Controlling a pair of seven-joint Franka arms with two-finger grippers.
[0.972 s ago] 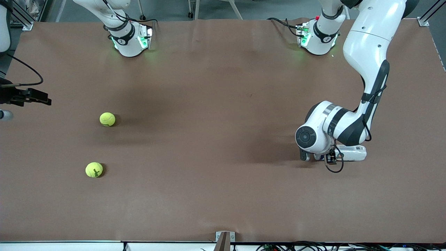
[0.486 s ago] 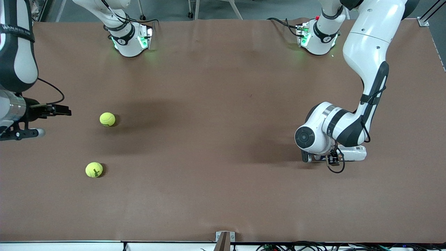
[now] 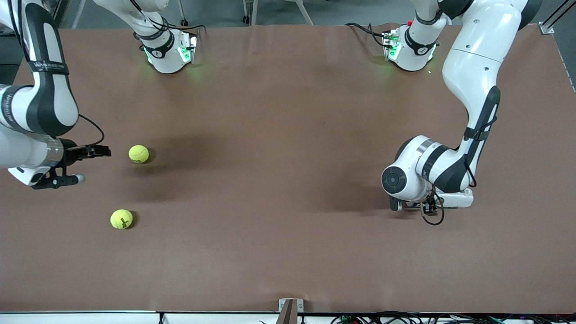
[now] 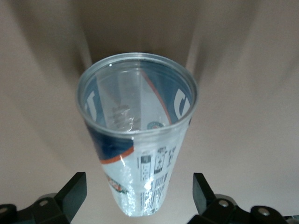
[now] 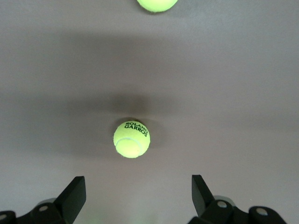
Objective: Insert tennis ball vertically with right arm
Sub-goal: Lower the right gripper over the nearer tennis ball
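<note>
Two yellow tennis balls lie toward the right arm's end of the table, one (image 3: 138,154) farther from the front camera than the other (image 3: 121,219). My right gripper (image 3: 90,164) hangs open beside them. In the right wrist view one tennis ball (image 5: 131,139) sits ahead of the right gripper (image 5: 138,184), clear of both fingers, and another (image 5: 157,3) shows at the edge. A clear plastic ball can (image 4: 138,135) shows its open mouth in the left wrist view. Its base lies between the spread fingers of my open left gripper (image 4: 138,186), which do not touch it. My left arm's wrist (image 3: 407,180) hides part of the can in the front view.
The brown table (image 3: 288,202) carries both arm bases (image 3: 168,51) (image 3: 409,49) along the edge farthest from the front camera. A small metal bracket (image 3: 290,308) sits at the nearest edge, with cables below it.
My right arm has come down toward the two balls, and its gripper now hangs close to the farther one. The left arm has barely shifted.
</note>
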